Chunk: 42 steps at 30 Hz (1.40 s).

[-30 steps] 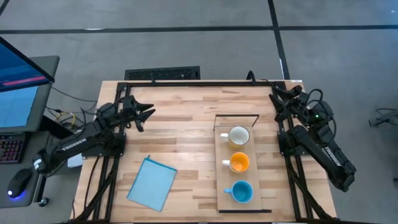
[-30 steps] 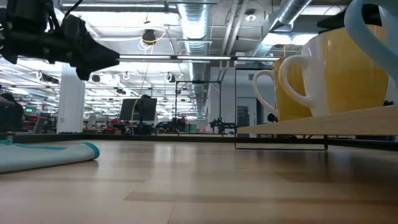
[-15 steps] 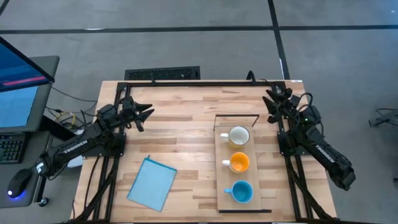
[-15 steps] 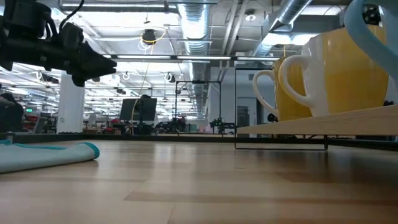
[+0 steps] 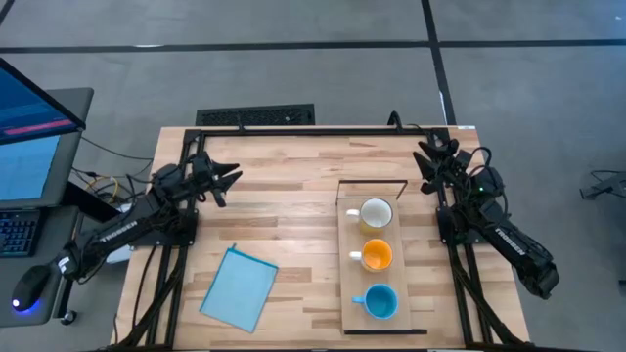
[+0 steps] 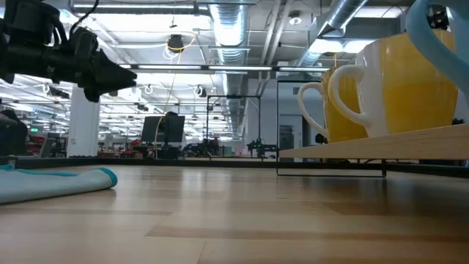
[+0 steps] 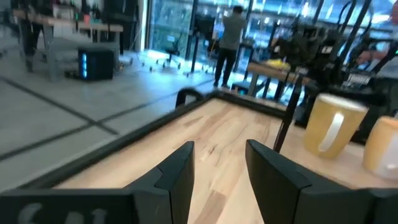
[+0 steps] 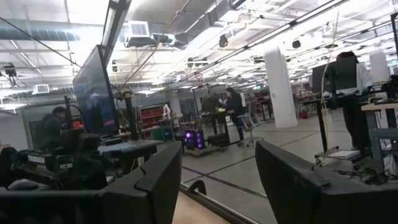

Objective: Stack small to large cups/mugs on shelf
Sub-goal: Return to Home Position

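Three mugs line the shelf [image 5: 413, 279], none touching: cream mug [image 5: 376, 213], orange mug [image 5: 378, 255], blue mug [image 5: 380, 301]. A row, not nested, prob. because sizes look alike, hard to rank from above. Left gripper [image 5: 227, 182] hangs over table's left side, right gripper [image 5: 426, 156] at right edge. Both spread, empty, well apart from the mugs.

place: open-plan robotics lab | ceiling: exposed ducts [image 6: 229, 26] and pipes | floor: grey concrete [image 5: 313, 73] | far: workbenches, monitors [image 6: 163, 130], a standing person [image 7: 227, 36] | left: computer screen [image 5: 29, 137] beside the wooden table [image 5: 284, 196]
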Motion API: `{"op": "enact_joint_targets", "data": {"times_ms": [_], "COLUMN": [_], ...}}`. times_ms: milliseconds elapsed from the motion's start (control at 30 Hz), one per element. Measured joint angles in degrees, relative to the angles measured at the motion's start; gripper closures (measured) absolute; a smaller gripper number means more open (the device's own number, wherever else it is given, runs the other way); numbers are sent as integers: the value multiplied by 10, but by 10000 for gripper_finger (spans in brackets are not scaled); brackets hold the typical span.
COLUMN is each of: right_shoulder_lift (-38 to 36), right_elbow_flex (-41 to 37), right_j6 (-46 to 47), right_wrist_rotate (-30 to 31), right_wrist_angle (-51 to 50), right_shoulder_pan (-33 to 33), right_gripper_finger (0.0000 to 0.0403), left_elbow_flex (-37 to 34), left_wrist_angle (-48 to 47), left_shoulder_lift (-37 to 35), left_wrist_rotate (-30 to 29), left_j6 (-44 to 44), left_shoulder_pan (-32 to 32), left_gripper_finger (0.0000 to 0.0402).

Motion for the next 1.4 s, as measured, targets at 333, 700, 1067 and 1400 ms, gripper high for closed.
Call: {"op": "enact_joint_targets", "data": {"times_ms": [333, 700, 1067, 1400], "right_shoulder_lift": [0, 0, 1, 10], "right_elbow_flex": [0, 0, 0, 0], "right_j6": [1, -3, -26, -54], "right_wrist_rotate": [2, 2, 2, 15], "right_wrist_angle": [-4, -74, -165, -164], "right_shoulder_pan": [-2, -5, -5, -4], "right_gripper_finger": [177, 177, 177, 177], "left_elbow_flex": [0, -1, -1, -1], "left_wrist_angle": [-66, -144, -148, -152], "left_shoulder_lift": [-120, -115, -103, -97], "left_wrist_rotate": [0, -28, -32, -57], "left_j6": [-1, -17, 5, 0], "left_shoulder_pan": [0, 0, 0, 0], "left_gripper_finger": [267, 267, 267, 267]}}
